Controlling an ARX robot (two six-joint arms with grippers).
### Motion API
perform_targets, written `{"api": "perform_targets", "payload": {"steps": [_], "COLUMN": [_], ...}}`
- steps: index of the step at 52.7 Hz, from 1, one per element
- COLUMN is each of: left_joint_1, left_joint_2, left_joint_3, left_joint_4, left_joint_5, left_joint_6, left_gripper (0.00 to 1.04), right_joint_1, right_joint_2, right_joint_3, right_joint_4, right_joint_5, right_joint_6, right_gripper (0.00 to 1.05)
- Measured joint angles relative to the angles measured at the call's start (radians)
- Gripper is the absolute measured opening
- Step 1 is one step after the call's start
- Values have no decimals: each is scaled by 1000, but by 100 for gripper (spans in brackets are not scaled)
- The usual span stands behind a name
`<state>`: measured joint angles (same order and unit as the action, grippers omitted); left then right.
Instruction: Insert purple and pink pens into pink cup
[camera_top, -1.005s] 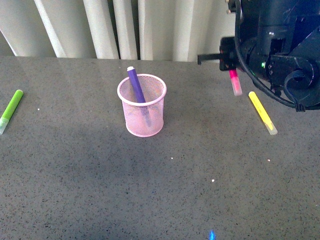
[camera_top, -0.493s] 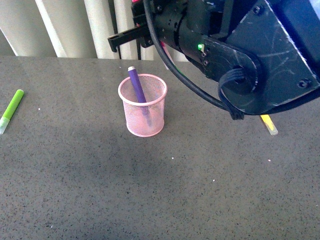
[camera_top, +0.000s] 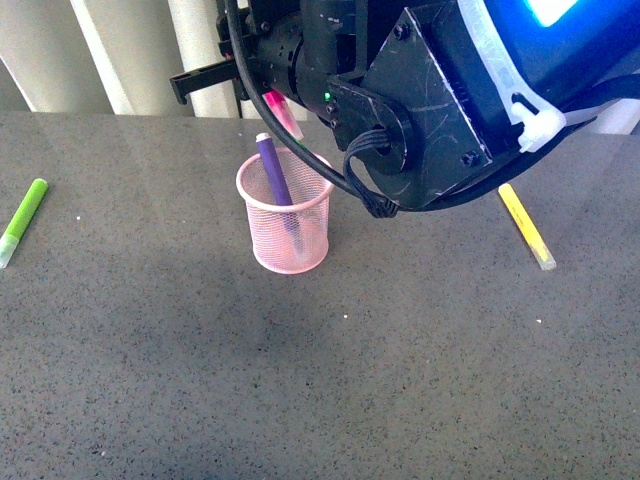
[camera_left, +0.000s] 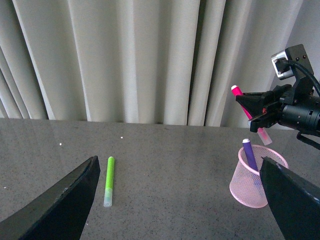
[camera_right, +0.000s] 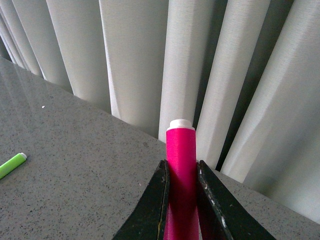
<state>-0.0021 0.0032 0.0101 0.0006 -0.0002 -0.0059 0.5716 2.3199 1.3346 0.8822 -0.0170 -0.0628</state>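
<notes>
The pink pen (camera_top: 281, 110) is gripped between the clenched fingers of the right gripper (camera_top: 263, 90) and is held tilted in the air above the pink cup (camera_top: 301, 243), not yet inside it. In the left wrist view the pen's (camera_left: 239, 97) lower end is seen pointing down, just above the cup's (camera_left: 248, 189) rim; whether it is directly over the opening cannot be told. In the right wrist view the magenta body (camera_right: 181, 176) is seen pinched on both sides by the gripper (camera_right: 181, 168).

The purple pen (camera_top: 272, 171) is already stood in the cup, leaned against the rim with its upper end above it.

A second ago the pink pen was held far off on the right, near the yellow marker (camera_top: 526, 226). Half a second ago the right arm had been swung over the cup. It has now been carried further left and the pen is brought close above the rim. The cup and the purple pen are unmoved.

The left gripper (camera_left: 178, 165) is held released, its fingers spread wide, well apart from the cup.

The lime-green marker (camera_top: 22, 220) is left lying on the grey table (camera_top: 400, 380) far to the left, as before. The yellow marker, mostly hidden half a second ago, is again uncovered on the right.
</notes>
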Motion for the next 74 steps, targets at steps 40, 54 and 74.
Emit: {"api": "perform_targets", "payload": {"steps": [40,54,74], "left_joint_1": [0,0,0], "left_joint_2": [0,0,0], "left_joint_3": [0,0,0], "left_joint_4": [0,0,0], "left_joint_5": [0,0,0], "left_joint_6": [0,0,0], "left_gripper": [98,98,98], "right_joint_1": [12,22,2], "right_joint_2": [47,46,-145], "right_joint_3": [-16,-52,-183], "right_joint_4": [12,4,-36], "right_joint_5": [7,19,71], "right_joint_6": [19,37,114], "right_gripper": [11,61,97]}}
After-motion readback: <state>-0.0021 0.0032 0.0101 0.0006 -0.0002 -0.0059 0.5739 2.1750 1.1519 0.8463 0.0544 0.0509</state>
